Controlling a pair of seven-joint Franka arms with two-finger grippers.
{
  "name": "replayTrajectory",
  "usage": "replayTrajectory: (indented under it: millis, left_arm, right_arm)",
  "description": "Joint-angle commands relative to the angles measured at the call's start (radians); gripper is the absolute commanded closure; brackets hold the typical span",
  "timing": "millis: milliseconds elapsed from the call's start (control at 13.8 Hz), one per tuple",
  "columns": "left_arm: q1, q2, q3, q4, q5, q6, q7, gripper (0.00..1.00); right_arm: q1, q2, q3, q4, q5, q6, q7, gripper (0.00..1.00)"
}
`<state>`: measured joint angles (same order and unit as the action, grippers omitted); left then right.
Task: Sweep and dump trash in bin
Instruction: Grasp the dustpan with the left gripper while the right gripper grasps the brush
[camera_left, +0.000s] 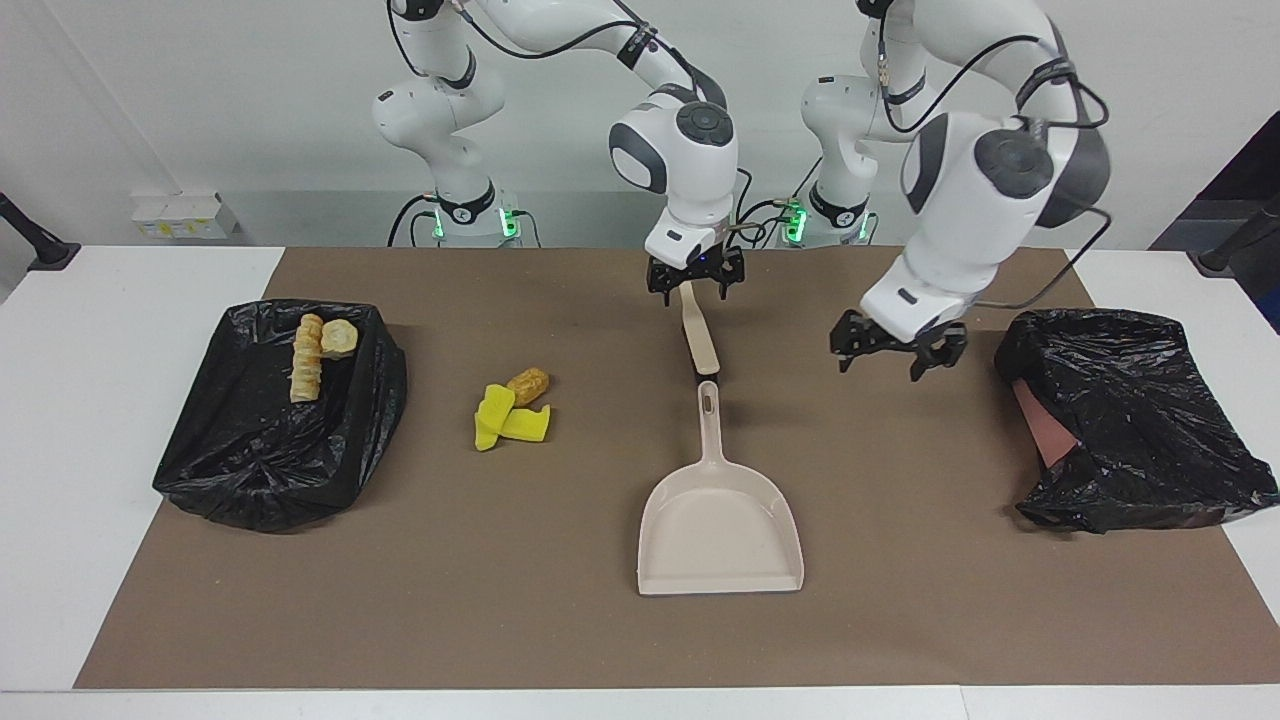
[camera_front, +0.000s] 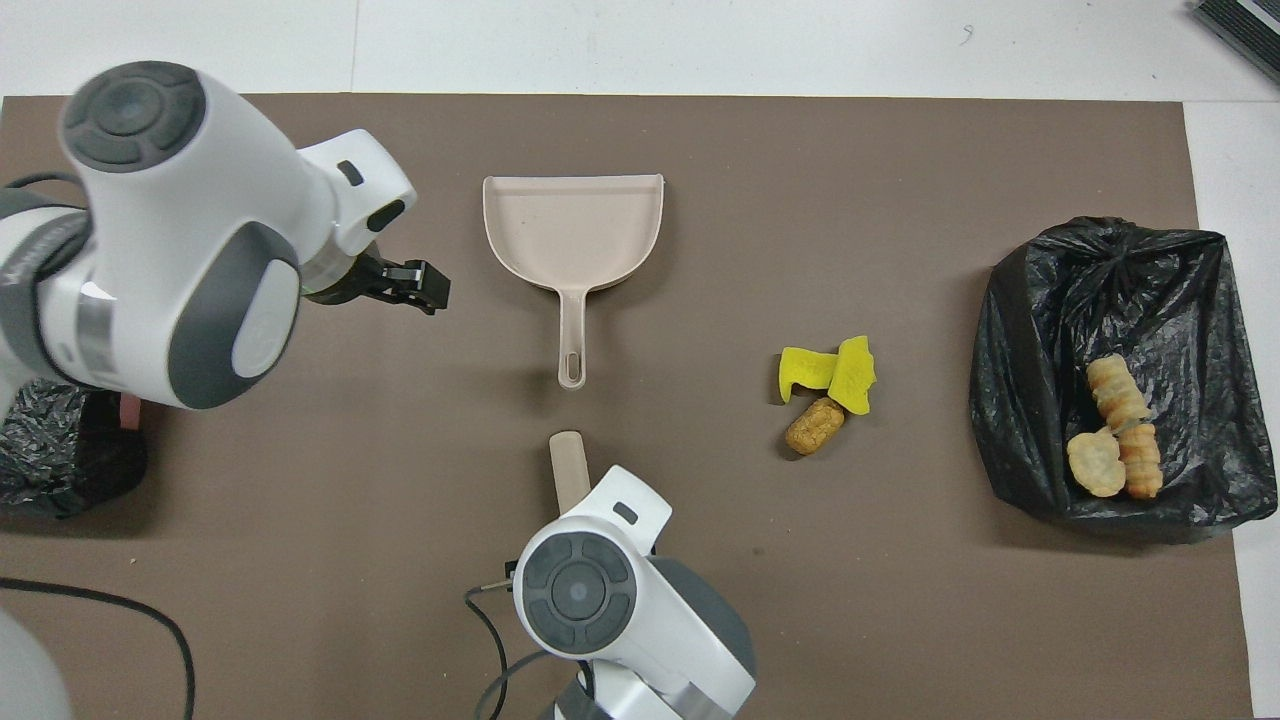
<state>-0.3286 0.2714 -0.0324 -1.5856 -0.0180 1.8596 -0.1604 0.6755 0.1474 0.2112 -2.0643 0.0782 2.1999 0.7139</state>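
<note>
Meanwhile, trash (camera_left: 512, 405) beside dustpan (camera_left: 718, 520)

White table under a brown mat

The mat (camera_left: 560, 620) covers most of the table (camera_left: 60, 480); a plain white wall (camera_left: 200, 100) rises past it, with a small white box (camera_left: 180, 215) at the wall's foot.

I see two glossy white arms with dark grey joint caps and bands. Black cables loop along the links. Both bases glow green at the collar. The left gripper (camera_left: 890, 355) and right gripper (camera_left: 697, 281) are black.
</note>
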Motion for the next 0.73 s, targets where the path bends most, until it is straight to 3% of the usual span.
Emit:
replayTrajectory:
  millis: [0, 290, 363, 653]
  left_arm:
    - [-0.075, 0.029, 0.016, -0.010, 0.013, 0.069, -0.044, 0.00]
    - [-0.129, 0.094, 0.014, -0.014, 0.013, 0.186, -0.178, 0.00]
    - [-0.132, 0.092, 0.014, -0.027, 0.009, 0.205, -0.182, 0.00]
    - [-0.156, 0.124, 0.014, -0.036, 0.006, 0.262, -0.226, 0.00]
  right_arm:
    - [0.031, -0.064, -0.001, -0.126, 0.041, 0.061, -0.027, 0.00]
    - [0.070, -0.083, 0.001, -0.177, 0.061, 0.098, -0.025, 0.00]
    - [0.071, -0.083, 0.001, -0.177, 0.063, 0.098, -0.024, 0.11]
    - [0.067, -0.077, -0.001, -0.169, 0.063, 0.095, -0.034, 0.31]
